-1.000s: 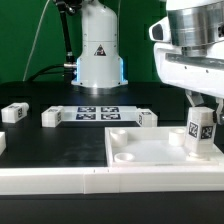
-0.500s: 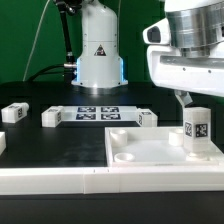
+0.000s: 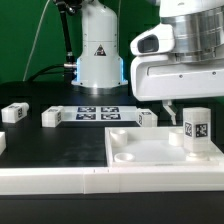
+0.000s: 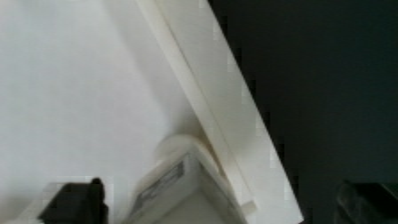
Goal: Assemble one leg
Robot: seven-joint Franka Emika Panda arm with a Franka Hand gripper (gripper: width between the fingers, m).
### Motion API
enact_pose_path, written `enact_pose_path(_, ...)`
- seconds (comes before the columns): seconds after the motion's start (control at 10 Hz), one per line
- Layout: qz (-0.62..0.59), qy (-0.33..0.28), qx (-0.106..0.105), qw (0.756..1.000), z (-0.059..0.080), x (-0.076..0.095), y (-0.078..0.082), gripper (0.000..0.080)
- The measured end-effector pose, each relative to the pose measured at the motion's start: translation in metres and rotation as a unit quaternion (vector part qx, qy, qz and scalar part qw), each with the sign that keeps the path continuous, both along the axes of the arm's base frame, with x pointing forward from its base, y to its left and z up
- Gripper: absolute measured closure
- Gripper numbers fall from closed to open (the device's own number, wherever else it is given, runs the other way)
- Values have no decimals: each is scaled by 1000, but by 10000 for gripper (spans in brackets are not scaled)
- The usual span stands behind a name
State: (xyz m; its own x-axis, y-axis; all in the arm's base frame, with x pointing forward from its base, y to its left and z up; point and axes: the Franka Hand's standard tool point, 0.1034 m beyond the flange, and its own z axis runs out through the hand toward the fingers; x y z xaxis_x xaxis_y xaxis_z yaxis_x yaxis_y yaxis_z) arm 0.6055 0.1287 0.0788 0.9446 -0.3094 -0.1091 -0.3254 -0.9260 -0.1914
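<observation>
- The gripper (image 4: 221, 202) is open. In the wrist view its two dark fingertips (image 4: 75, 200) stand far from each other and clamp nothing.
- In the exterior view the gripper hangs above the panel (image 3: 150, 170), over the leg (image 3: 197, 127) with a finger on each side of it, and does not touch it.
- The leg stands upright by itself on the panel, near the panel's corner on the exterior view's right. Its tag faces the camera.
- I judge that the placing of the leg is done, because it stands without support. I cannot tell whether its foot is fully seated or tightened in the corner hole, because the base is too small to see.
- What may be left is a turn or a push to fix the leg firmly. That would need a new grasp on it.
- Another round socket (image 3: 125, 157) on the panel, toward the exterior view's left, has nothing in it.
- Four spare blocks (image 3: 50, 117) of the same kind lie on the dark table (image 3: 50, 145), two of them just beside the marker board (image 3: 97, 112), one at each end. They are well apart from the gripper.
- In the wrist view the long edge of the panel runs diagonally. A rounded white shape between the fingertips is probably the top of the leg, but it is blurred.
</observation>
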Motion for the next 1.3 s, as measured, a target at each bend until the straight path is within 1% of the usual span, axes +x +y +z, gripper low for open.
enact_pose_path(0.1,47,-10,-2,999,0,0,0,150)
enact_pose_path(0.3,172,-39,-32,984,6,3,0,150)
enact_pose_path(0.4,233,-55,-41,970,11,6,-1,150)
enact_pose_path(0.5,275,-68,-43,958,14,9,-2,150)
enact_pose_path(0.6,296,-77,-42,951,15,11,-5,150)
enact_pose_path(0.7,288,-79,-41,954,14,12,-9,150)
enact_pose_path(0.9,289,-79,-40,953,14,12,-7,150)
enact_pose_path(1.0,289,-79,-40,953,13,12,-7,262)
enact_pose_path(1.1,289,-78,-40,953,13,12,-7,398)
enact_pose_path(1.2,289,-78,-40,953,13,12,-8,398)
enact_pose_path(1.3,288,-79,-41,953,13,12,-8,508)
